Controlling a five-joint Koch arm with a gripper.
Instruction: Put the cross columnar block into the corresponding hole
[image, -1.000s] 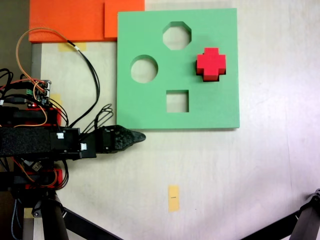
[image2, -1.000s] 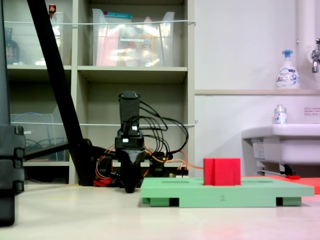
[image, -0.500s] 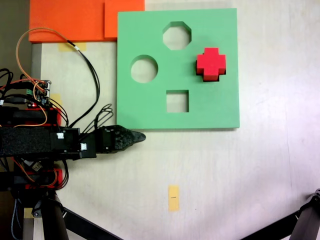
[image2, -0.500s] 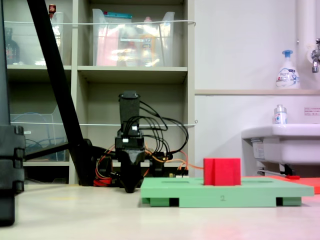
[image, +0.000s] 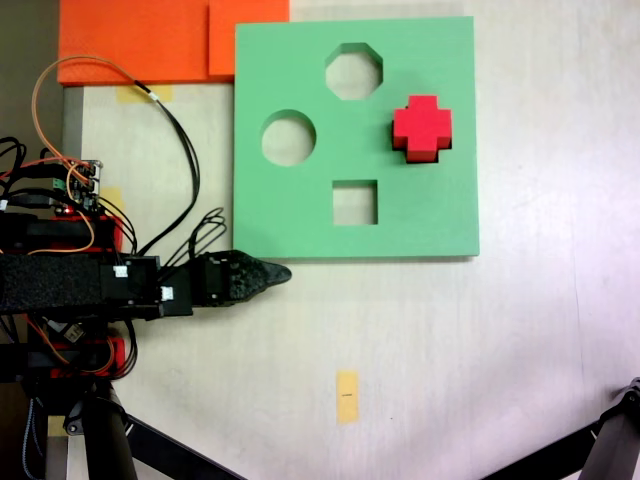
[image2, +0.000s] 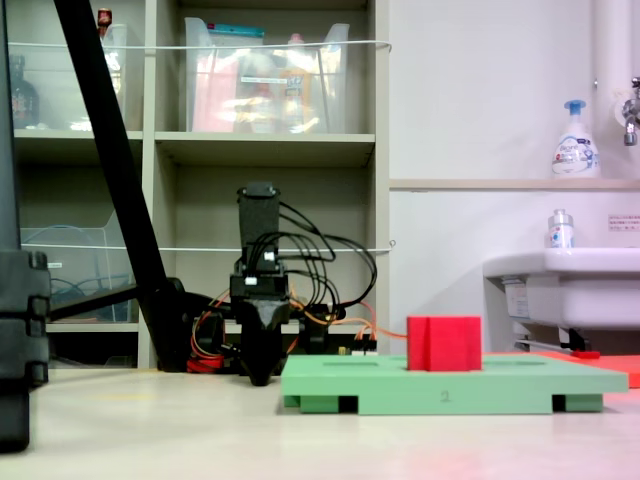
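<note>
The red cross columnar block (image: 422, 127) stands upright at the right side of the green foam board (image: 300, 225), rising above the board's top in the low side view (image2: 444, 343). The corresponding hole is hidden beneath the block. The board (image2: 400, 385) also has an octagonal cutout (image: 354, 71), a round cutout (image: 289, 138) and a square cutout (image: 355, 202), all empty. My gripper (image: 280, 272) lies off the board's lower left corner, far from the block, jaws part open and holding nothing. From the side, the gripper (image2: 262, 376) points down at the table, left of the board.
Orange foam sheets (image: 140, 40) lie at the top left against the board. Cables and a circuit board (image: 75, 180) sit by the arm's base. A yellow tape mark (image: 347, 396) is on the table below the board. Black tripod legs (image: 612, 445) cross the bottom corners.
</note>
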